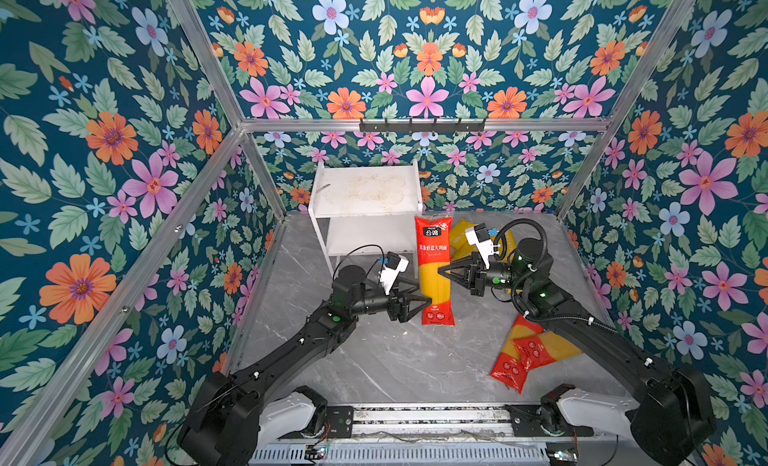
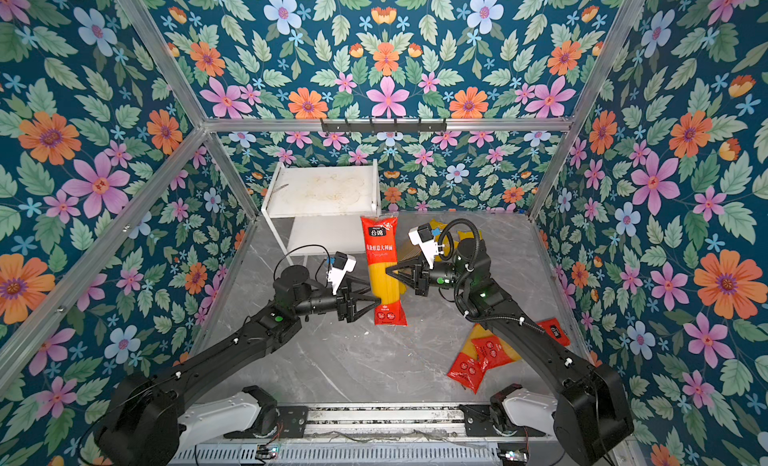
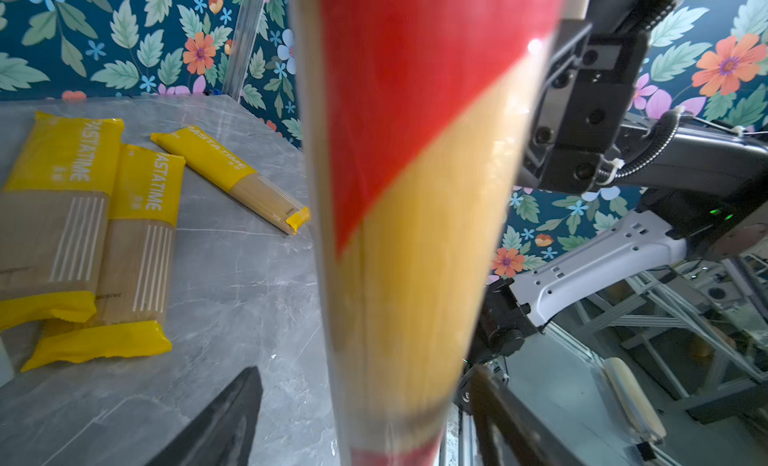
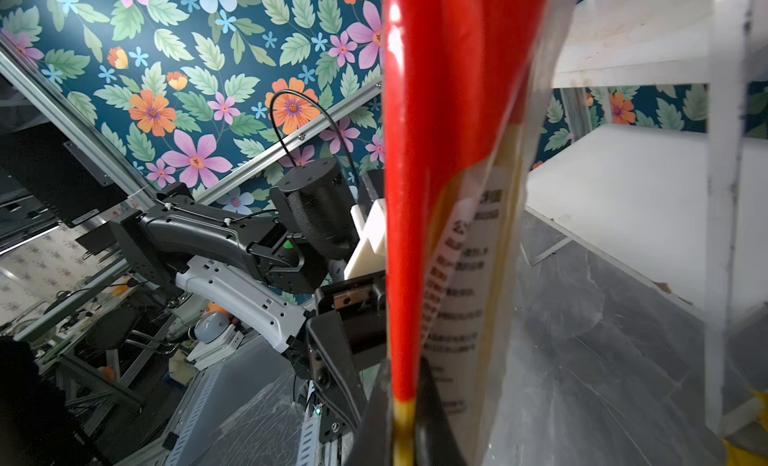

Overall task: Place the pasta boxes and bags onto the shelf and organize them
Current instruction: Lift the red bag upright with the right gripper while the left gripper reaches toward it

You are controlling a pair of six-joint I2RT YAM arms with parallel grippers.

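Grey marbled tabletop [image 1: 374, 360]. The white two-tier shelf [image 1: 365, 193] stands at its back, left of centre, and the top board is stained.

Red-ended spaghetti pack [image 1: 434, 276]: off the shelf, just in front of its right front leg. In both top views its far red end overlaps the shelf's right front corner. Cannot tell whether its near end touches the tabletop.

Three yellow PASTATIME packs [image 3: 141, 218]: flat on the tabletop to the right of the shelf. Two overlap side by side and the third lies a little apart at an angle. In the top views the right arm largely hides them.

Two more red-ended packs [image 1: 528, 351]: flat on the tabletop, overlapping, well apart from the shelf toward the front right, partly under the right arm.

Right end effector [image 1: 441, 271]: pressed together, pinching the lifted pack's right edge at the clear middle.

Left end effector [image 1: 424, 297]: spread and straddling the same pack lower down. One finger [image 3: 216, 422] stands apart from the wrapper in the left wrist view.
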